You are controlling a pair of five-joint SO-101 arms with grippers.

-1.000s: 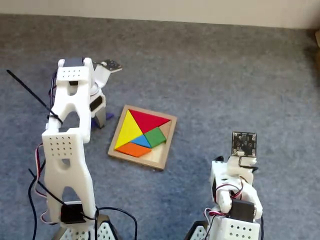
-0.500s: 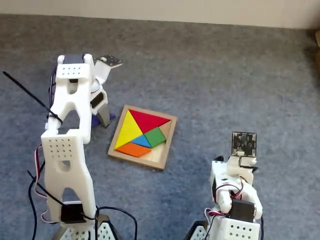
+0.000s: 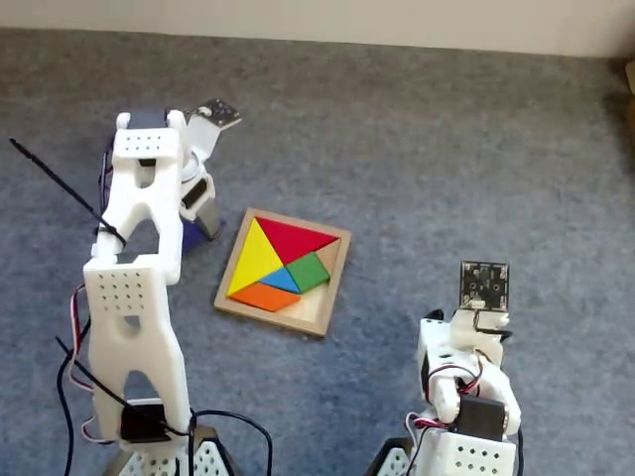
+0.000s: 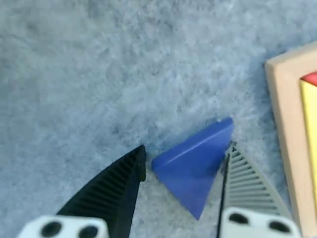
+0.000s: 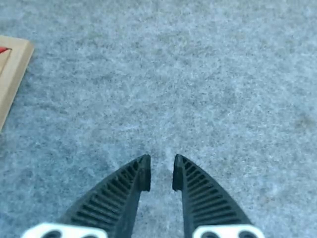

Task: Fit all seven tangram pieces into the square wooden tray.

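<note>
**Q:** High view, what differs from a second ago?
**A:** My left gripper (image 3: 201, 224) has shifted slightly toward 12 o'clock, and its wrist has swung with it. The blue triangle (image 3: 187, 236) under it shows as a larger patch than before and looks nudged or turned slightly. The tray (image 3: 319, 315), the pieces in it and my right arm (image 3: 464, 382) are unchanged.

**Q:** Layout in that view?
**A:** The tray sits mid-table on the grey carpet (image 3: 446, 149). It holds the yellow piece (image 3: 253, 256), red piece (image 3: 296, 238), green piece (image 3: 310, 270), small blue piece (image 3: 281, 280) and orange piece (image 3: 263, 296), packed toward its 10 o'clock side. Bare wood runs along the 4 o'clock side. The blue triangle lies on the carpet at 9 o'clock from the tray, near it and apart from it. My right arm is at 4 o'clock from the tray, well apart.

**Q:** Left wrist view?
**A:** The left gripper (image 4: 186, 148) is spread wide and straddles the blue triangle (image 4: 195, 166), which lies flat on the carpet. The grey finger (image 4: 242, 183) looks to be touching one edge. The black finger (image 4: 116, 186) has its tip just beside the opposite corner, with a thin gap. The tray rim (image 4: 280, 124) lies beyond the grey finger.

**Q:** Right wrist view?
**A:** The right gripper (image 5: 161, 173) is narrow, a slit between the tips with nothing in it, over carpet. A tray corner (image 5: 12, 74) is well apart from it.
</note>
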